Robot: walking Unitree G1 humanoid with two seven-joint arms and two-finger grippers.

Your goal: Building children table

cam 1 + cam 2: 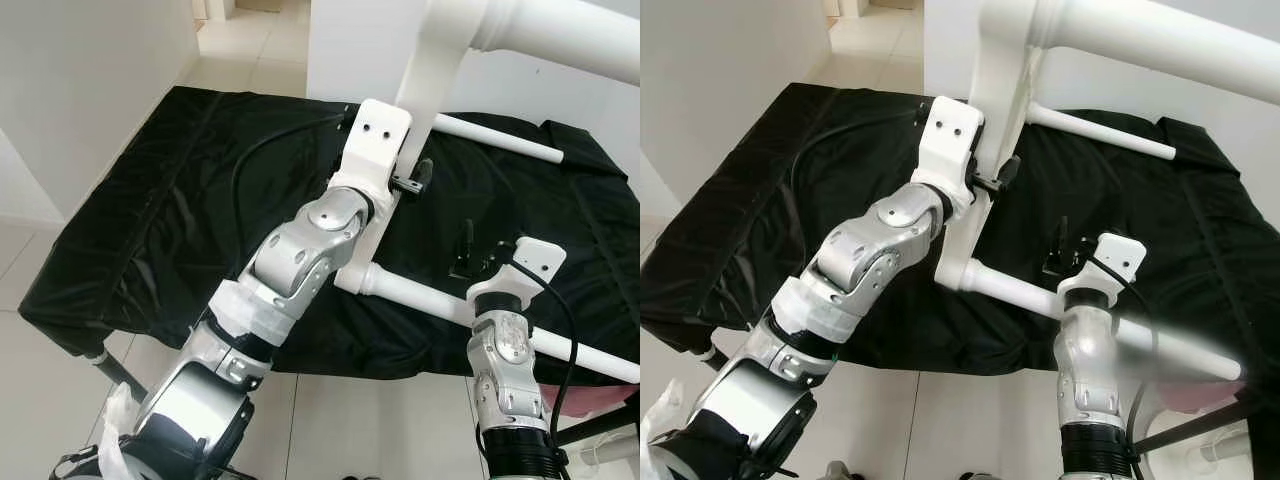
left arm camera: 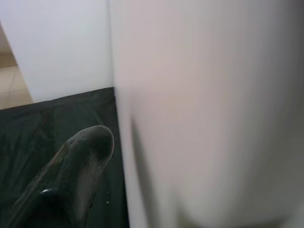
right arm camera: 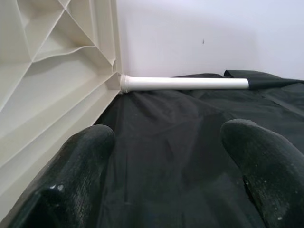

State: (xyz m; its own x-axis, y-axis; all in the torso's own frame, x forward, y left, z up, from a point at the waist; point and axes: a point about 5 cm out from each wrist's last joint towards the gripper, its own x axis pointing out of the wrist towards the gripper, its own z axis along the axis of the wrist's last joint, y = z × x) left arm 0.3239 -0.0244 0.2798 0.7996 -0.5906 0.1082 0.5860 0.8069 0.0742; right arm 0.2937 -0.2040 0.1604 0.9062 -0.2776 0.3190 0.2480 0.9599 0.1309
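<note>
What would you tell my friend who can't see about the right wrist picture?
A white table leg sticks out sideways from the ribbed white underside of the children's table, lying just above a black cloth. Close up, the right tool has its two black fingers spread wide apart over the cloth, holding nothing.

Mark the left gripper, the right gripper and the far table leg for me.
left gripper (image 1: pixel 412 180): left eye view, between fingertips at the tabletop edge.
right gripper (image 1: pixel 478 250): left eye view, between fingertips.
far table leg (image 3: pixel 185 83): right wrist view, mid shaft.
</note>
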